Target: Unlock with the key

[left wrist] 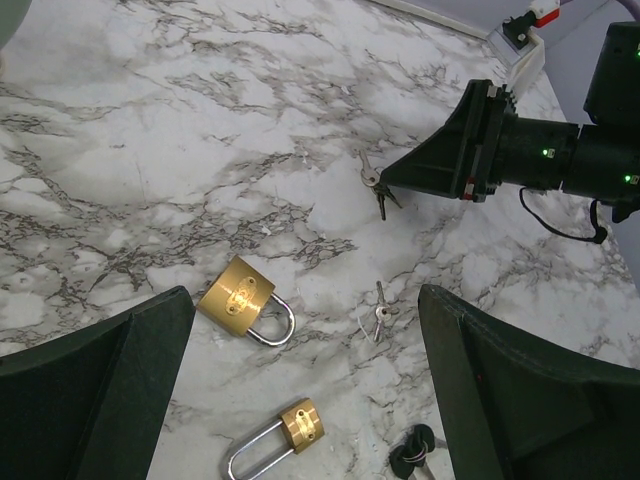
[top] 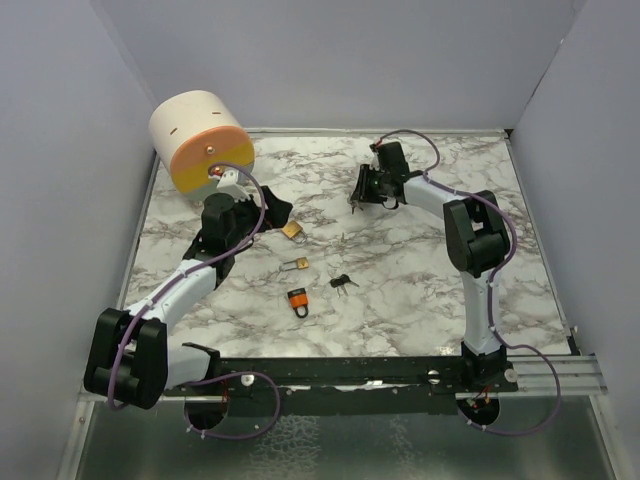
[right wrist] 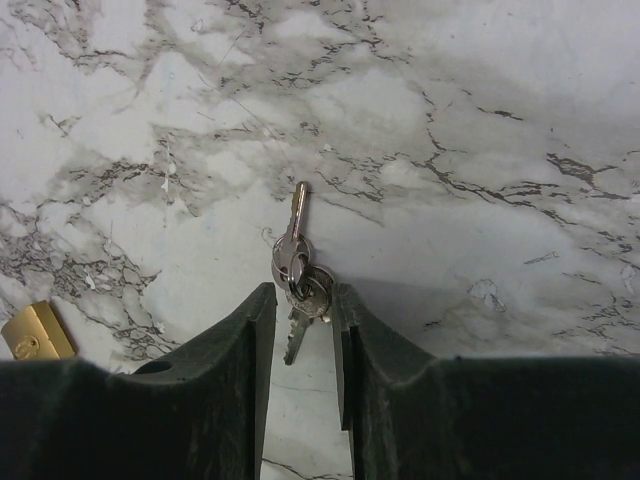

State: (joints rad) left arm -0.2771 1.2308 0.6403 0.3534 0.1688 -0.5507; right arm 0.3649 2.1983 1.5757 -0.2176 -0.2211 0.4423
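Where the right gripper [right wrist: 303, 292] comes down to the marble table [right wrist: 480, 160], its two dark fingers are drawn in to a narrow gap but do not yet pinch the silver key bunch [right wrist: 297, 265] at its ring. One long key points straight away from the fingertips. A shorter one trails back between the fingers, its end in plain view. The bunch lies on the stone. Further out, the left gripper [left wrist: 305, 300] hovers spread wide, holding nothing, over the large brass padlock [left wrist: 238, 298], which lies flat with its steel shackle seated in the body. Nearer that wrist lie a small brass padlock [left wrist: 300, 425], a lone thin key [left wrist: 380, 312] and black-headed keys [left wrist: 412, 462], these last partly cut off by the frame edge. The orange padlock [top: 297, 300] shows only from above, too small to make out its keyhole.
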